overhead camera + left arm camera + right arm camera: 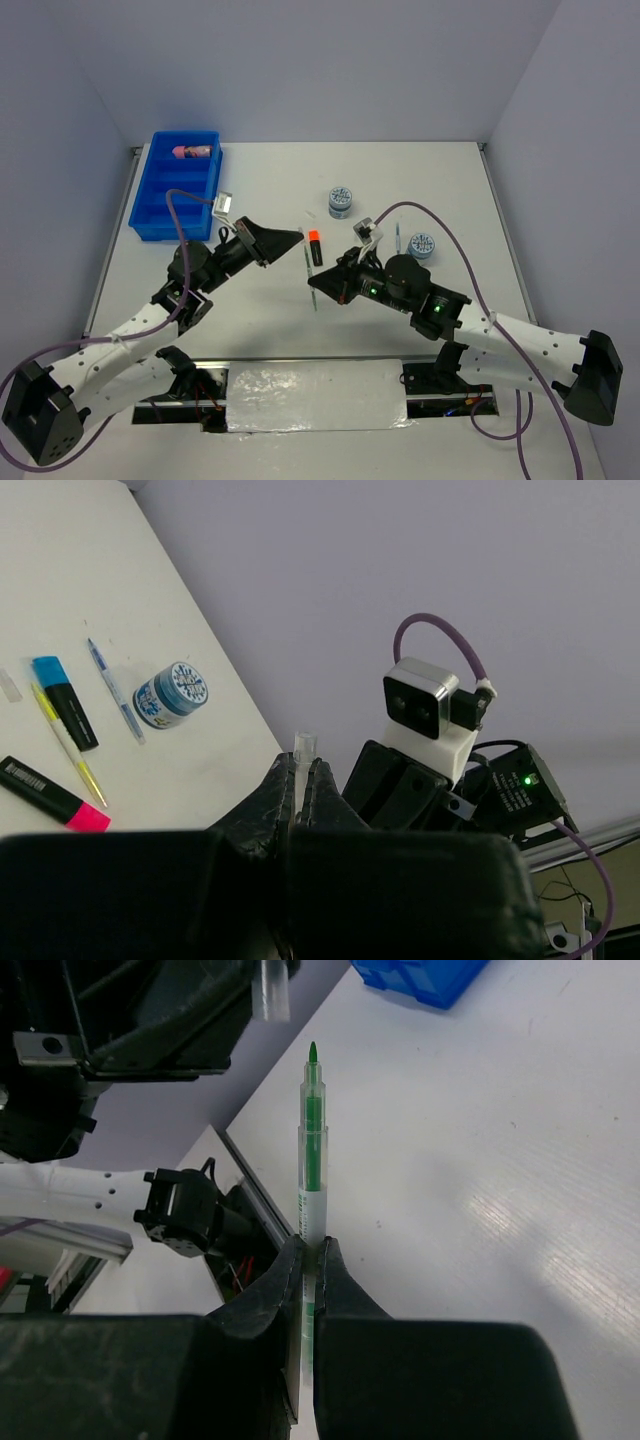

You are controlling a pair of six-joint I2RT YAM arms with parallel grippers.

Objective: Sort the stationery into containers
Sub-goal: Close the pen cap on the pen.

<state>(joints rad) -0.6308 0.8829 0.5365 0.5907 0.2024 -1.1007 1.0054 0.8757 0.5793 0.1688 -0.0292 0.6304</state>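
My right gripper (311, 1250) is shut on a thin green pen (313, 1130), whose bare tip points up at my left gripper. My left gripper (298, 768) is shut on a clear pen cap (303, 746), also seen as the clear cap (271, 990) just above the pen tip, a small gap apart. From above, the left gripper (298, 238) and right gripper (318, 287) meet mid-table with the green pen (308, 268) between them. The blue tray (160, 195) stands far left with a pink cylinder (195, 152) in its rear compartment.
An orange-capped marker (315, 246) lies by the grippers. Two patterned jars (341, 201) (421, 245) and a thin pen (398, 238) lie to the right. A blue-capped marker (62, 700), yellow pen (68, 745), pink-capped marker (55, 795) and blue pen (115, 690) lie nearby.
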